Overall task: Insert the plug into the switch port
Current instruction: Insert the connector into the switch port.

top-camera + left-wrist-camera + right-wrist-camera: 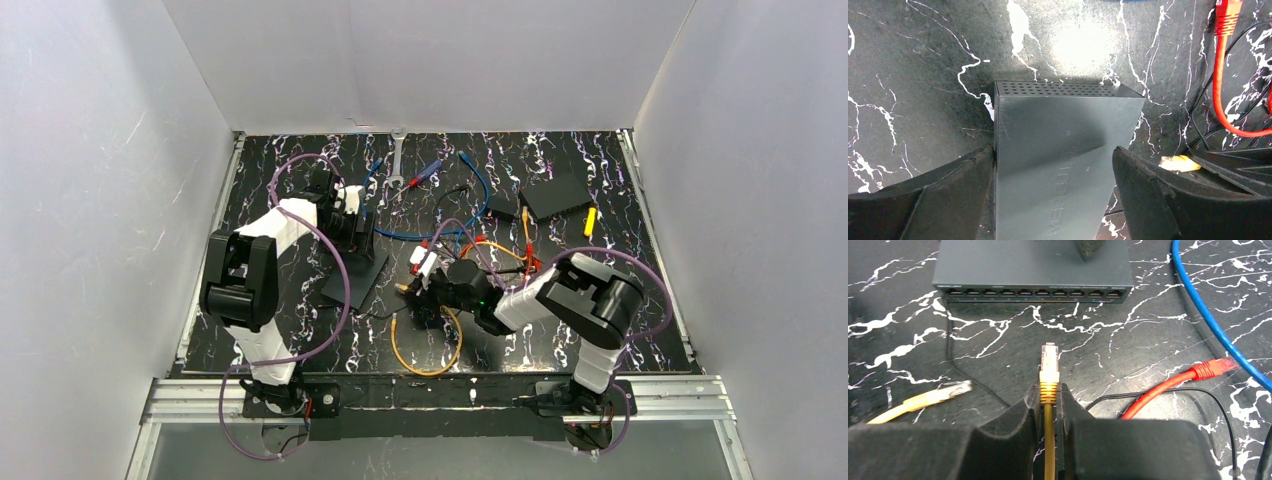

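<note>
The plug (1049, 360), a clear connector on a yellow cable (1049, 450), juts from the right gripper (1049, 395) at the near edge of that wrist's view. It points at the switch (1033, 265) but stays apart from it, with bare table between them. The table (908, 305) is black with white marble-like veins, and plain white walls (430, 60) close it in on three sides.

The right gripper's dark foam fingers (1023, 415) are nearly together, pinching the yellow boot just behind the plug. A second yellow-cabled connector (955, 388) lies loose to one side. On the other side lie a red cable (1168, 387), a thin black wire (1158, 392) and a blue cable (1208, 315).

Farther on, the switch lies flat, its row of ports (1033, 291) facing the plug. The left gripper (1053, 152) reaches over it, jaws spread nearly to the box's width and one fingertip over its top. Toward the back wall sit a wrench (397, 155) and a plain black slab (558, 195).
</note>
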Controlling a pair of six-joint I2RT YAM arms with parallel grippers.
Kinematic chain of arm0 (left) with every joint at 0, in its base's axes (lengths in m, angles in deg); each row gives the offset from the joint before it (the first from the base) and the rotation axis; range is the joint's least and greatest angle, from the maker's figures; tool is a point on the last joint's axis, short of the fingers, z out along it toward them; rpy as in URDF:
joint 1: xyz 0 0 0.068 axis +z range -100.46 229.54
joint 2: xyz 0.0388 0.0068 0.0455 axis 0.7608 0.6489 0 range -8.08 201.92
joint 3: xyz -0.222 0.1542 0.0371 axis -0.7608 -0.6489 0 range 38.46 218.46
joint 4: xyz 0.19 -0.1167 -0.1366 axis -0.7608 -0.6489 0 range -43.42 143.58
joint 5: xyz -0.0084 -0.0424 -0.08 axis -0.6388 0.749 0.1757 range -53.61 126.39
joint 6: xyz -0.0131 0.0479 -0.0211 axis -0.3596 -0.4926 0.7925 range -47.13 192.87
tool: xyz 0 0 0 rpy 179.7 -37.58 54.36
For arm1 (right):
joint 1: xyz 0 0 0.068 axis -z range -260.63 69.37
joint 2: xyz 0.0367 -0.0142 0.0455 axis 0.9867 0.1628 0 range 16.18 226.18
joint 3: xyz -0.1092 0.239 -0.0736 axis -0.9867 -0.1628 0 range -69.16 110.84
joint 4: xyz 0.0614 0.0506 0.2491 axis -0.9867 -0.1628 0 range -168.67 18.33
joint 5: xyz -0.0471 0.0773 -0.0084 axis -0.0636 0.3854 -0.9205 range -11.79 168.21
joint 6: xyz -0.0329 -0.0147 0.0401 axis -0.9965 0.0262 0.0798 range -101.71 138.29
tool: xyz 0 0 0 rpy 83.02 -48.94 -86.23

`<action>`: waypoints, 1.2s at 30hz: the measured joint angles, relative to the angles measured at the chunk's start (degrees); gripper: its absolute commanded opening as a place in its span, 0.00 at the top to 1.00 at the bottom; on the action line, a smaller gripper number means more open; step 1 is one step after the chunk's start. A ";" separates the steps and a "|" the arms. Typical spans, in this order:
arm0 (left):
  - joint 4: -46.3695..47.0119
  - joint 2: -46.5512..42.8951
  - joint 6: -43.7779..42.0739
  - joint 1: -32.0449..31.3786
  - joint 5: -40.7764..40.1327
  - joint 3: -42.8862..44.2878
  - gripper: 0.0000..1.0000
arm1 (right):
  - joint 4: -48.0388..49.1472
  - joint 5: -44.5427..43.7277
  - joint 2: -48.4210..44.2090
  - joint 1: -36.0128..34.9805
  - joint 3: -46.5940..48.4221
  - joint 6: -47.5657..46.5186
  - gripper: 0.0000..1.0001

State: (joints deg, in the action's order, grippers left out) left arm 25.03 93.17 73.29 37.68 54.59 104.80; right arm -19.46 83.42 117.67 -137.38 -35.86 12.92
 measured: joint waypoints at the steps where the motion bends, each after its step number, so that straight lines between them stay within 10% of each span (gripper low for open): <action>1: 0.13 -0.24 0.26 0.00 -0.15 -0.13 0.14 | 0.98 -0.52 0.81 0.00 0.00 0.07 0.99; 36: 1.22 6.23 2.36 0.00 -1.27 5.81 0.16 | 13.11 -7.67 15.17 1.97 8.17 -4.26 0.99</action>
State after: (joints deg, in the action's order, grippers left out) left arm 26.25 99.40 75.65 37.68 53.32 110.62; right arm -6.35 75.75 132.84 -135.42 -27.68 8.66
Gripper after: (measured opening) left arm 0.847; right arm 0.206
